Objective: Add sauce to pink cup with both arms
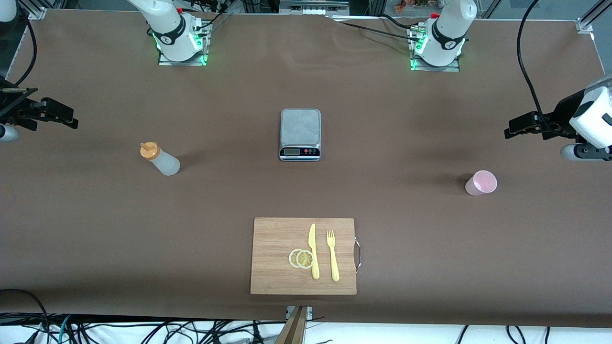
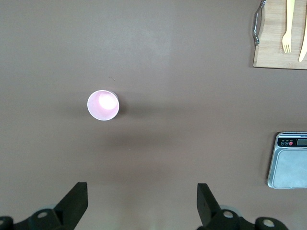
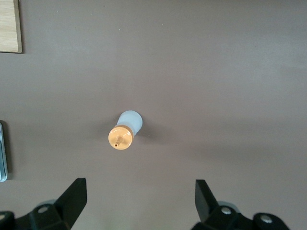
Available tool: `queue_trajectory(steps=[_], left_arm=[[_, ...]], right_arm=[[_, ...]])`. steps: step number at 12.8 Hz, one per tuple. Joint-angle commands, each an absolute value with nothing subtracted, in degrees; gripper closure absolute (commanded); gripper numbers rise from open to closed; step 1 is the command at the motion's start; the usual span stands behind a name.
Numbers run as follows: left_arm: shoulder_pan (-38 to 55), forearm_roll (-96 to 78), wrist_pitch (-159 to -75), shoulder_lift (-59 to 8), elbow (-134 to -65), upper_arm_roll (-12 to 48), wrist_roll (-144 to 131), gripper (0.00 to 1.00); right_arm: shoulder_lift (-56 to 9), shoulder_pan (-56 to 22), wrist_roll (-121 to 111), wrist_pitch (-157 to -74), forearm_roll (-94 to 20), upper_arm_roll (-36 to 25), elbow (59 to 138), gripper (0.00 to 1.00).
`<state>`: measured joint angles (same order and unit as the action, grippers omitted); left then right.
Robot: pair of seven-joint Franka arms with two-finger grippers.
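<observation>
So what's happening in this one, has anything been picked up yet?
Nothing is held. The sauce bottle stands toward the right arm's end of the table, the pink cup toward the left arm's end, apparently empty. The right gripper hangs over the table near the bottle, the left gripper near the cup, both with jaws open.

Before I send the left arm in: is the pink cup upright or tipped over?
Upright: the pink cup shows its round open mouth straight up to the left wrist camera.

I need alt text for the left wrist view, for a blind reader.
An empty pink cup stands upright on the brown table, below the open left gripper. At the edges are a kitchen scale and a cutting board with a fork.
</observation>
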<state>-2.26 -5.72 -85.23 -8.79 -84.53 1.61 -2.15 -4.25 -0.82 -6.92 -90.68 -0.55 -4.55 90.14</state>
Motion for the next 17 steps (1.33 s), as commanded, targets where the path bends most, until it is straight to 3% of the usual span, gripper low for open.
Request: queue_trajectory(steps=[1, 10, 17], left_arm=[[-2.20, -4.31, -84.29, -9.23, -83.41, 1.67, -2.81, 0.00], [-5.09, -4.48, -84.73, -12.91, -83.85, 0.80, -1.76, 0.00], [-6.33, -1.41, -95.42, -20.56, -88.41, -1.58, 7.65, 0.00]], right_arm=[[-4.83, -0.53, -6.50, -89.91, 0.26, -4.13, 88.51, 0.00], [-4.83, -0.35, -6.50, -89.82, 0.18, -4.13, 88.51, 0.00], [-4.92, -0.35, -6.42, -90.00, 0.09, -4.13, 88.51, 0.00]])
